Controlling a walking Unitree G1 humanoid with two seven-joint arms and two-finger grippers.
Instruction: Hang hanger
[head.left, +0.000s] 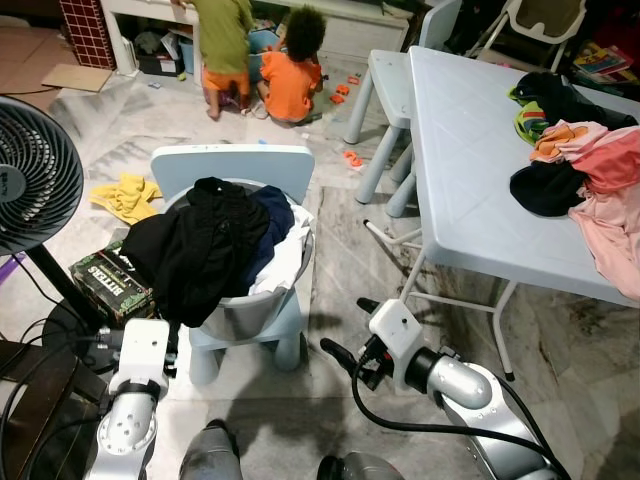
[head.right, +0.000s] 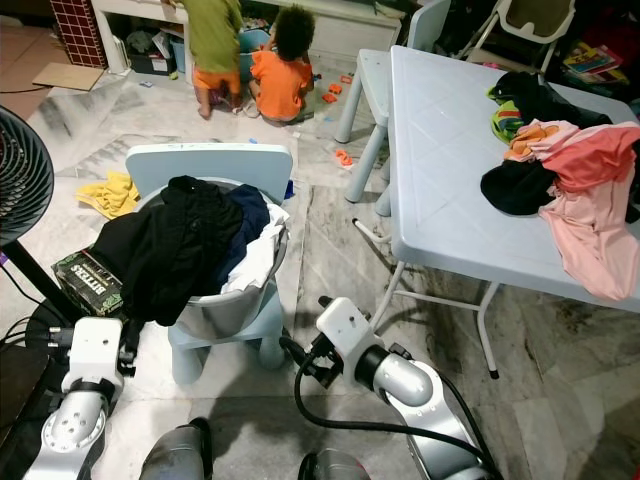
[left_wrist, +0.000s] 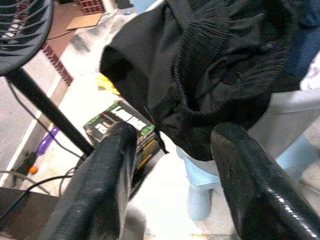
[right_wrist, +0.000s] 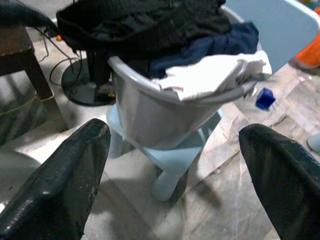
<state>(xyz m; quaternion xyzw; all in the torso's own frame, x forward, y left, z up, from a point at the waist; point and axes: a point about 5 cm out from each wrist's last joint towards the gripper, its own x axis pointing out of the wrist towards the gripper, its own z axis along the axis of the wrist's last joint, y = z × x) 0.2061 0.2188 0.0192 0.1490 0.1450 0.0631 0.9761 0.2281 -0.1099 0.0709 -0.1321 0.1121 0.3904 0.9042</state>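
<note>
Now both arms hang low before the laundry basket (head.left: 262, 300) on the chair (head.left: 232, 165); left gripper (left_wrist: 170, 175) and right gripper (right_wrist: 172, 170) spread wide, empty, no hanger visible.

Pale blue folding table (head.left: 470, 170) bearing a heap of pink, black and orange clothes (head.left: 590, 180) at its far right; small blue chair (head.left: 235, 165) carrying a grey laundry basket (head.left: 250, 310) piled with dark garments (head.left: 205, 245)
</note>
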